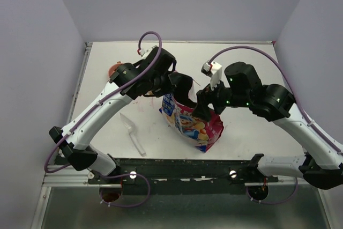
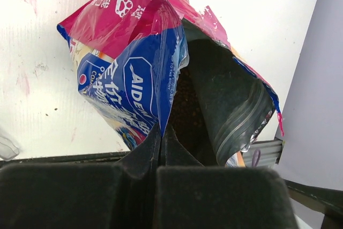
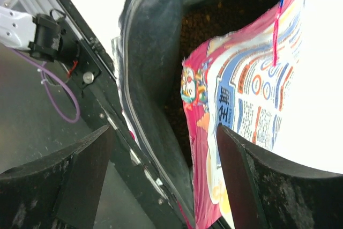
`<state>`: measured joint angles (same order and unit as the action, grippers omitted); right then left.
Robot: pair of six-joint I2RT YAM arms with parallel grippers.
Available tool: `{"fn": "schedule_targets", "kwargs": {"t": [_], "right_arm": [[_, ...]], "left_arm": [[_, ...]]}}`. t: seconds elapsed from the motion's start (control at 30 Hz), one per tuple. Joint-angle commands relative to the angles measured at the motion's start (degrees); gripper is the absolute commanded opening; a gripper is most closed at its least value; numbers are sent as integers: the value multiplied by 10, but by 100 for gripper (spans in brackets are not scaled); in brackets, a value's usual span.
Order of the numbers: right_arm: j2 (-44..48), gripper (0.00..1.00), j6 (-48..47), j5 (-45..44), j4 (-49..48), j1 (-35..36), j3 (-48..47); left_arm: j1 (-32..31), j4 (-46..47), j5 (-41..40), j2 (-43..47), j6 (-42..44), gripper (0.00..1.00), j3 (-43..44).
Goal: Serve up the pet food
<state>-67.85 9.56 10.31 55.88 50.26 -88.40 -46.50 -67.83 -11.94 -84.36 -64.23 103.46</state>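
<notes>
Now the left gripper (image 2: 162, 134) is pinching shut on the near-left lip of the pink pet-food bag (image 2: 128, 73), and that pinch is holding the mouth agape. The kibble (image 2: 185, 108) is sitting deep inside the bag as a dark, loose mass, with none showing on the table (image 1: 107, 105). The right gripper (image 3: 163, 132) is hovering at the bag's right lip with its jaws spread wide, gripping nothing, and the printed foil is lying between its fingers. The bag is standing mid-table, its mouth pointing up. The clear scoop (image 1: 133, 131) is waiting near-left of it, well apart. This looks like the mouth-opening step. To do it well, the left arm should be holding that lip up and taut without tugging, since the bag is leaning and could tip and spill. The right arm should be closing on the bag's right lip.
</notes>
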Motion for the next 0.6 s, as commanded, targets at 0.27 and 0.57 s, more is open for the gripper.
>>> {"fn": "schedule_targets", "kwargs": {"t": [0.27, 0.57], "right_arm": [[28, 70, -25, -152, 57, 5, 50], [66, 31, -49, -42, 24, 5, 75]], "left_arm": [[12, 89, -15, 22, 20, 0, 18], [116, 237, 172, 92, 175, 65, -80]]}}
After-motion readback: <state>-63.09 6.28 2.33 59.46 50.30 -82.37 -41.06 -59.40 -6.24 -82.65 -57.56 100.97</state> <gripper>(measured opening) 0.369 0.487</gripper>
